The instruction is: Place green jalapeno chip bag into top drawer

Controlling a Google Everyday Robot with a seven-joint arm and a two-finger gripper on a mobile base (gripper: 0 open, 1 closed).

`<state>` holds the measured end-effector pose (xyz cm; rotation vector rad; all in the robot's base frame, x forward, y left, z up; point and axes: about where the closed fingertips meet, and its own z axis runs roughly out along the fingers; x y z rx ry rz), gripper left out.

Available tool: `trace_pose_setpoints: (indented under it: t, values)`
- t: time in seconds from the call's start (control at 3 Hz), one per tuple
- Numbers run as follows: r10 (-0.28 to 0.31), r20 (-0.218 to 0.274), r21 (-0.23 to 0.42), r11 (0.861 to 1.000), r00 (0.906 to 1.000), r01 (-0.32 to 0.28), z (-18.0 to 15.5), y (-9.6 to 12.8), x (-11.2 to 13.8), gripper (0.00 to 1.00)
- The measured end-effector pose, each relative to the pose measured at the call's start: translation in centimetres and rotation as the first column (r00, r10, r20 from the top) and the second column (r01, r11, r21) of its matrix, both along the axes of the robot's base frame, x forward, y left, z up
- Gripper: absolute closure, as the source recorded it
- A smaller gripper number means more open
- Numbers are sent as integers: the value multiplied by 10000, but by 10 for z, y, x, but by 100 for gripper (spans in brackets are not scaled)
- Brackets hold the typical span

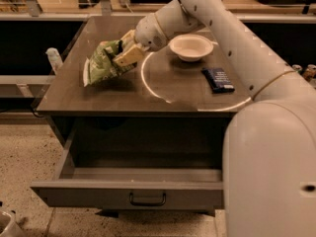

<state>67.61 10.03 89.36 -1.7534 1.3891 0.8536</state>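
The green jalapeno chip bag [102,63], crumpled light-green foil with white edges, hangs tilted just above the left part of the grey countertop [123,90]. My gripper [122,53] is shut on its right side, its tan fingers [129,56] pinching the foil. The white arm reaches in from the right. Below the counter the top drawer [123,194] stands pulled open, with a flat grey front, a dark curved handle [147,199] at centre and a dark interior.
A white bowl [190,46] sits at the back of the counter, right of the gripper. A small dark blue flat packet [217,79] lies at the right. A pale bottle [53,58] stands beyond the counter's left edge. My arm's bulk fills the lower right.
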Motion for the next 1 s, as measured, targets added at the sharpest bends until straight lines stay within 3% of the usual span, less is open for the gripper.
trace_pose_setpoints:
  t: [0.33,0.67,1.0]
  values:
    - [-1105,248,695,9917,9936,1085,50,-33,-40,100]
    - [-2141,-27,1539,9651,9768,2120,72,-53,-80,100]
    - [-3252,-864,2214,9153,9417,3364,65,-66,-109,100]
